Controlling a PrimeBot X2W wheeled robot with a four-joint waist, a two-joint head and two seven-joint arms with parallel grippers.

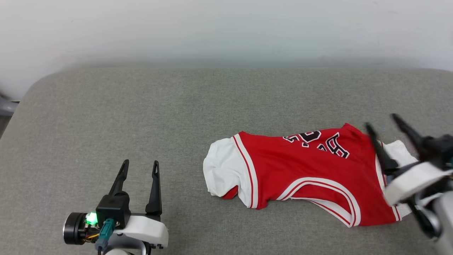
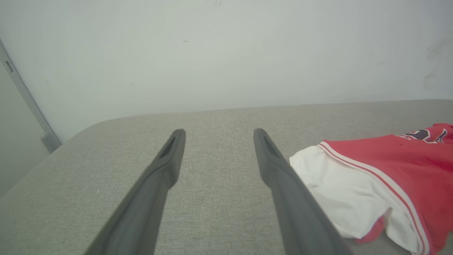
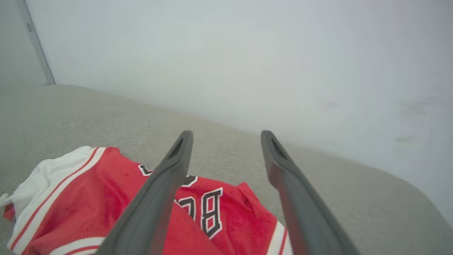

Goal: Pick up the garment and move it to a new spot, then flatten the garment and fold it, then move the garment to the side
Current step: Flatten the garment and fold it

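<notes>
The garment (image 1: pixel 300 170), a red jersey with white sleeves, striped trim and black lettering, lies crumpled on the grey padded surface (image 1: pixel 177 113), right of centre. My right gripper (image 1: pixel 382 119) hovers over its right end, fingers spread, nothing between them. In the right wrist view the garment (image 3: pixel 116 198) lies below the open right gripper (image 3: pixel 226 136). My left gripper (image 1: pixel 139 164) rests open at the lower left, a short way from the white sleeve. The left wrist view shows the left gripper (image 2: pixel 217 134) open, with the garment (image 2: pixel 382 177) to its right.
A pale wall (image 1: pixel 226 32) rises right behind the grey surface. The surface's rounded left corner (image 1: pixel 39 85) drops off beside a grey frame piece (image 1: pixel 7 106). Bare cushion stretches across the left and the back.
</notes>
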